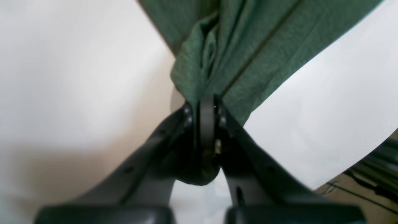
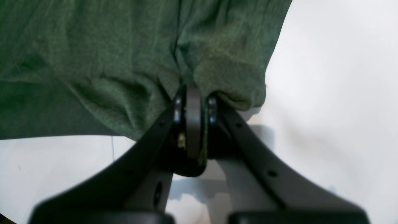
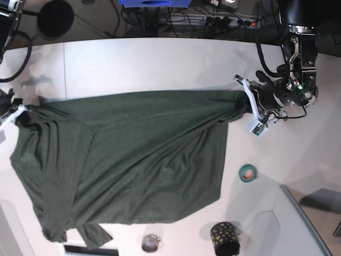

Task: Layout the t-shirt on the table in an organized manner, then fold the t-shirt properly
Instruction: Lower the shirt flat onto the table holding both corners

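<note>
The white table carries the spread green t-shirt, a tape roll and a dotted cup.

The left gripper is held low over the table at the base view's right, its jaws clamped on bunched cloth. The right gripper is likewise closed on cloth at the opposite side.

Matt knit t-shirt, smooth table
</note>
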Motion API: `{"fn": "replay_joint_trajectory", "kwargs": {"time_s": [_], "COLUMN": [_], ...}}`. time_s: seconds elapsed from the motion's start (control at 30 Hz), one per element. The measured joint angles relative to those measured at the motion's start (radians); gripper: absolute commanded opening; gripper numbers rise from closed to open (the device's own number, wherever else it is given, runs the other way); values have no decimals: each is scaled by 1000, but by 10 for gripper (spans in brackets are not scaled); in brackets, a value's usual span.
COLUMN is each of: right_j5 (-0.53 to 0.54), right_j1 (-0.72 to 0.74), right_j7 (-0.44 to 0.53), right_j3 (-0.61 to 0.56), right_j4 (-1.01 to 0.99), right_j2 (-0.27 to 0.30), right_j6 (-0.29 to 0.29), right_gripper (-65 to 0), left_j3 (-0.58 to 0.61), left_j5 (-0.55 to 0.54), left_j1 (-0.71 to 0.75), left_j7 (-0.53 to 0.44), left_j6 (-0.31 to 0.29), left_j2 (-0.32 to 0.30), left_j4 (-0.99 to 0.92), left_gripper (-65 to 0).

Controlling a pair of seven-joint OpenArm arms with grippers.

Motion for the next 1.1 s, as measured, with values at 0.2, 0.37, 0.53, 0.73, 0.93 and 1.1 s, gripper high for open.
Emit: {"fn": "replay_joint_trajectory", "kwargs": {"time_s": [0.2,0.37,0.53,0.73,0.93,1.1], "right_j5": [11,9,16,-2,8,4], "right_j1": [40,-41,-53,-102,-107,-126], "right_j7": [-25,-56,-124,-142,-124,-126], "right_j3": [1,83,130,130,130,132], "right_j4": [11,112,123,88,48,31], "right_j2": [17,9,11,-42,-51,-56], "right_j6": [7,11,15,4,4,4], "right_gripper": [-648,-648,-647,-647,-647,-647], "left_j3": [-1,-69,-82,-56,-57,-66], "left_j5": [3,-8,-12,3,1,3], "left_j1": [-3,-5,7,66,120,166], "left_j7": [4,0,-2,2,-2,-3], "left_j6": [0,-7,-8,-8,-7,-6], "left_j2": [-5,-1,-5,-2,-2,-6], "left_j4": [-16,-10,-9,-7,-6,29], "left_gripper": [-650,-650,-650,-650,-650,-650]}}
